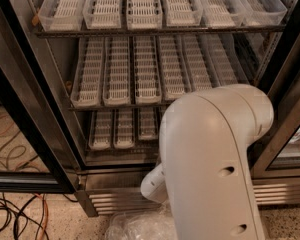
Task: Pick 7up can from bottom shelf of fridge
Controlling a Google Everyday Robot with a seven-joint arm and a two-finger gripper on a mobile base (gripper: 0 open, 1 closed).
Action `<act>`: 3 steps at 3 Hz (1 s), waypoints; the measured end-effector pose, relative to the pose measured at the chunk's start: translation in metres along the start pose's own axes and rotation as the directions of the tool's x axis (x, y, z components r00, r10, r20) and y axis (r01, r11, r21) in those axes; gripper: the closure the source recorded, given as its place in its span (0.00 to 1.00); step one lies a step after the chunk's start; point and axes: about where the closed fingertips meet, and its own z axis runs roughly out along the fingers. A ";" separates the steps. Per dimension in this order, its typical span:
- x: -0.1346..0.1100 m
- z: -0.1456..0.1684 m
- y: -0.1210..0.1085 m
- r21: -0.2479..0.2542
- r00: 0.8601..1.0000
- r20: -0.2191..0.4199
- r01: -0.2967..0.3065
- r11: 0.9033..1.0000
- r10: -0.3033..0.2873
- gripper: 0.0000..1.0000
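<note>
The fridge (50,109) stands open before me, stainless body and black-framed doors, with three racks of pale slotted trays. The bottom shelf (117,129) shows only its left lanes; the rest is hidden behind my large white arm (215,159). The 7up can is hidden or out of view. My gripper is not in view; it lies somewhere behind the arm's white housing, which reaches toward the lower rack.
The base grille (115,200) runs under the fridge. A crumpled clear plastic bag (135,228) lies on the speckled floor in front. Black and orange cables (15,214) lie on the floor at the left. A glass door frame (290,114) stands at the right.
</note>
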 end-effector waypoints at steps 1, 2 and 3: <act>-0.002 -0.003 0.000 -0.023 1.000 -0.013 -0.022 0.999 0.022 0.88; -0.028 -0.017 -0.007 -0.062 0.996 0.018 -0.086 0.994 0.087 1.00; -0.054 -0.040 -0.009 -0.127 0.991 0.048 -0.114 0.985 0.121 1.00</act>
